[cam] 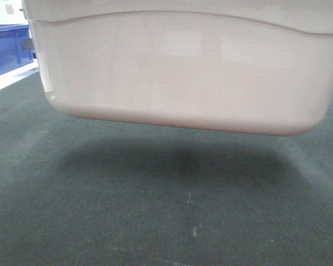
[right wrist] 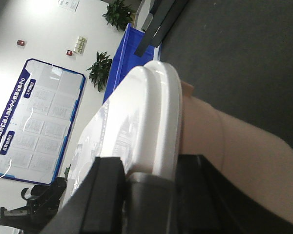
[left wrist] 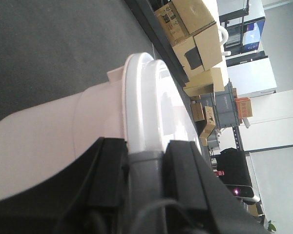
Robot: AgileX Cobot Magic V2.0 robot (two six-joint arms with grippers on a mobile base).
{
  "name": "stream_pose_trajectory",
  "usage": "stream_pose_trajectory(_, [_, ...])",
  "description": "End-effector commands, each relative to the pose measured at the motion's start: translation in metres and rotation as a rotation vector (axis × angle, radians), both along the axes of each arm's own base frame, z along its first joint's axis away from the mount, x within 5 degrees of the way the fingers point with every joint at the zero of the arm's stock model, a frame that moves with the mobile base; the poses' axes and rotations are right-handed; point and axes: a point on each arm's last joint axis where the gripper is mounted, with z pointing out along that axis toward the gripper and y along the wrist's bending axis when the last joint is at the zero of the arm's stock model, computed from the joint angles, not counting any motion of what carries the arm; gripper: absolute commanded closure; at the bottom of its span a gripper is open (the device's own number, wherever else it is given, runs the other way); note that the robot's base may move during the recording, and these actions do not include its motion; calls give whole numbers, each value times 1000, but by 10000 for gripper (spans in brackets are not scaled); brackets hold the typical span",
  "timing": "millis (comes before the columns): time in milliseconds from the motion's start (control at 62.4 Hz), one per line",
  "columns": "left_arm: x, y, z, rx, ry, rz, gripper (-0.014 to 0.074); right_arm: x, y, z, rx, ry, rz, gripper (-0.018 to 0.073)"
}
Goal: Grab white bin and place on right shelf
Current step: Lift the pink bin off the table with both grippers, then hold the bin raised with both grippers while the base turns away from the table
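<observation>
Black left gripper (left wrist: 145, 146) jaws clamped on grey handle (left wrist: 146, 183) of glossy white lid (left wrist: 146, 97); right gripper (right wrist: 151, 165) clamped likewise at opposite end. Large translucent whitish-pink plastic bin (cam: 183, 72) hangs above dark green carpet (cam: 166, 216), shadow beneath, blue plastic bin (cam: 8, 47) behind left.

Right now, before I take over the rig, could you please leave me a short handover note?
Left gripper: shut on the white bin, at its grey lid handle.
Right gripper: shut on the bin's other handle.
Bin: lid on, held clear of the carpet, its shadow below.
Done: grasp and lift.
Left to do: carry it to the right shelf and set it there.
</observation>
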Motion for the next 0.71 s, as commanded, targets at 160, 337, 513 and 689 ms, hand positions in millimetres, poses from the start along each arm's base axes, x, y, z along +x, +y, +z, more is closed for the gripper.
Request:
stream_pose_trajectory(160, [-45, -31, 37, -164, -117, -426, 637, -40, 36, 59, 177, -306, 413, 494])
stream_pose_trajectory(337, [-50, -30, 49, -182, -156, -421, 637, -50, 37, 89, 157, -377, 407, 494])
stream_pose_trajectory(513, [-55, -29, 73, -190, -227, -426, 637, -53, 37, 108, 146, -425, 411, 494])
stream_pose_trajectory(689, [-58, -29, 96, -196, -274, -433, 637, -53, 37, 112, 140, -435, 404, 494])
